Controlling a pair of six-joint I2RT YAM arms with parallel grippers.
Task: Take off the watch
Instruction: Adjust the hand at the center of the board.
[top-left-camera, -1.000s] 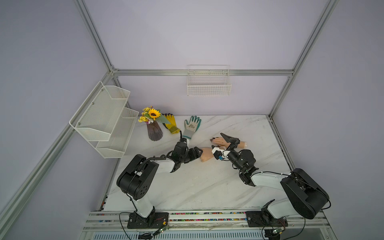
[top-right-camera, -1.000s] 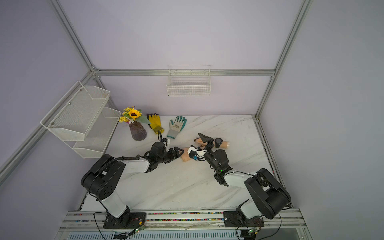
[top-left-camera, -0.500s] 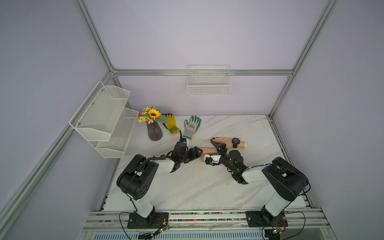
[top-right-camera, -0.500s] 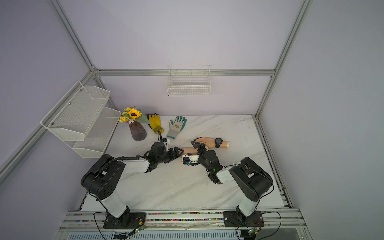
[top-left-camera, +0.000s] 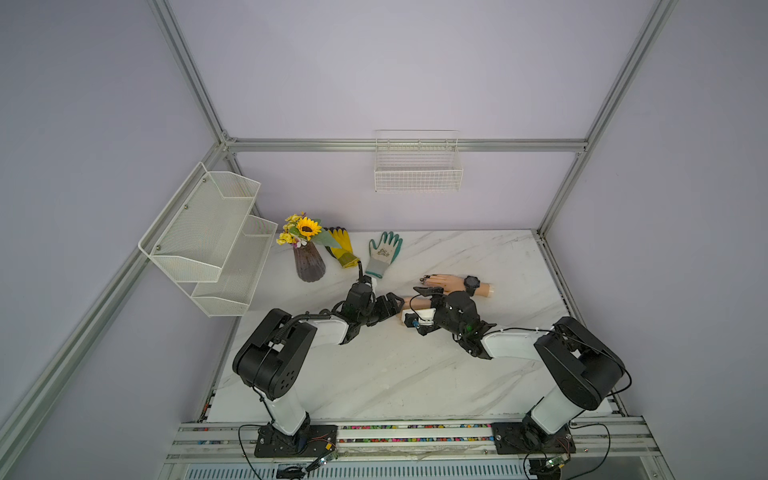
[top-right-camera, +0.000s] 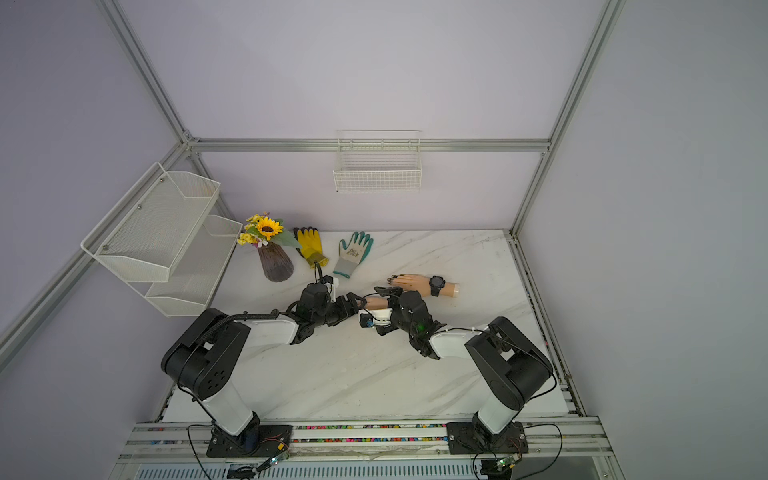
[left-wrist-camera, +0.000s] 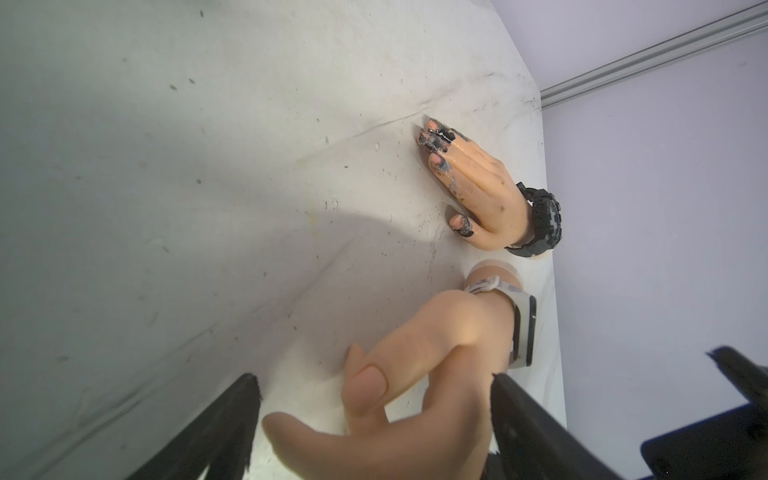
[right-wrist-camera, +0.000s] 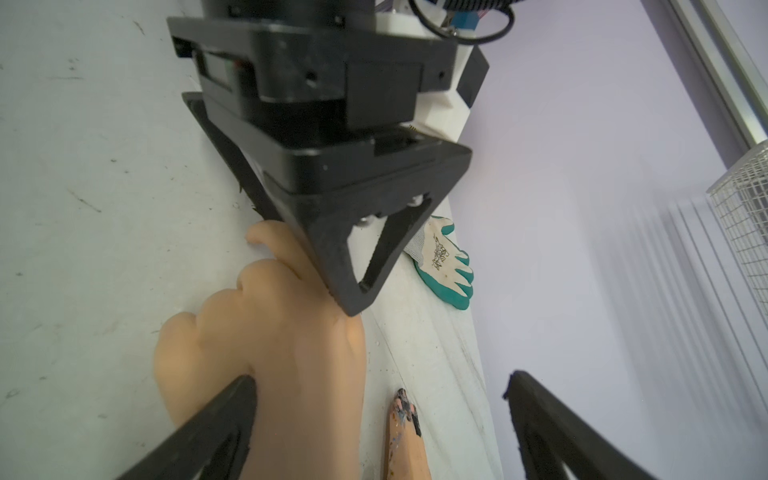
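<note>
At one dummy hand (left-wrist-camera: 436, 332), left tool (left-wrist-camera: 372, 377) and right tool (right-wrist-camera: 379, 377) gape (glove (right-wrist-camera: 442, 257) print illegible)

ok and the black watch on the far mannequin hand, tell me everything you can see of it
The black watch is chunky, with a rounded case and a segmented-looking strap, in what looks like matte plastic or resin. It is strapped around the wrist of the far mannequin hand, the one with paint-smeared fingertips, which lies palm down on the marble table. In both top views the case faces up. Nothing but that wrist touches it.
</note>
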